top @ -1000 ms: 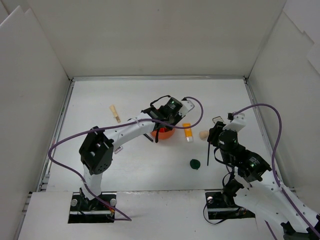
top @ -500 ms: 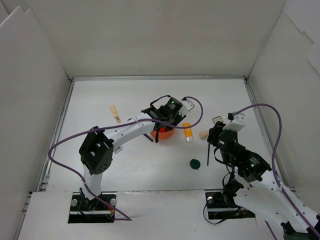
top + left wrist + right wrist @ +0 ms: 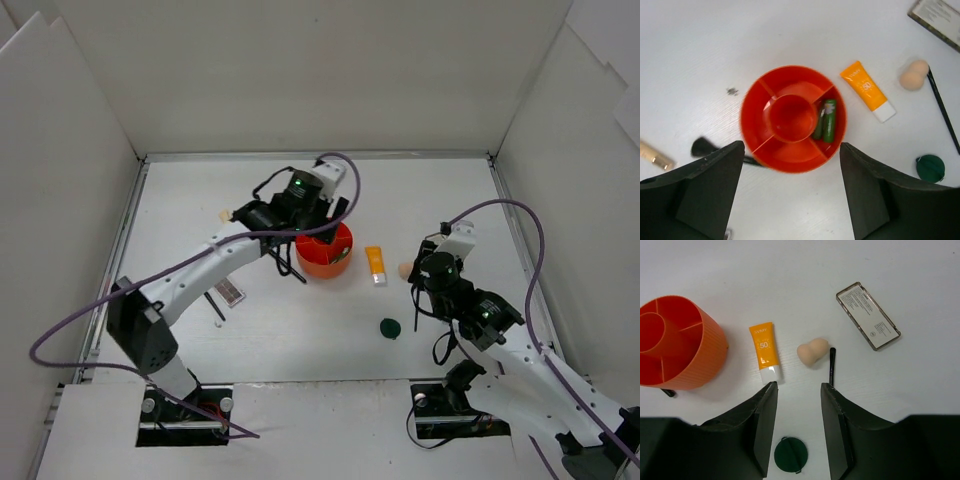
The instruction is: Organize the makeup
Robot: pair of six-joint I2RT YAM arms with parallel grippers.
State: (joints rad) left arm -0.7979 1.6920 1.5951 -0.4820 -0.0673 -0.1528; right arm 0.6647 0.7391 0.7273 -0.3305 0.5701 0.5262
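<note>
Left arm [image 3: 200, 270] stretched forward, left gripper [image 3: 791, 150] slanted forward, jaws spread wide, empty. Right arm [image 3: 490, 320] kept bent, right gripper [image 3: 798, 387] slanted well forward, jaws parted narrower, empty.

you had small tubes [image 3: 828, 120] in holder [image 3: 790, 82], compartment facing squeeze tube [image 3: 867, 90] on its right; sponge [image 3: 913, 75] further right, compact [image 3: 930, 168] in front of both.

On my feed it's just a plain white table [image 3: 300, 340], boxed in by white panels [image 3: 320, 80] left, back and right, soft even light, metal rail [image 3: 112, 270] down its left edge.
</note>
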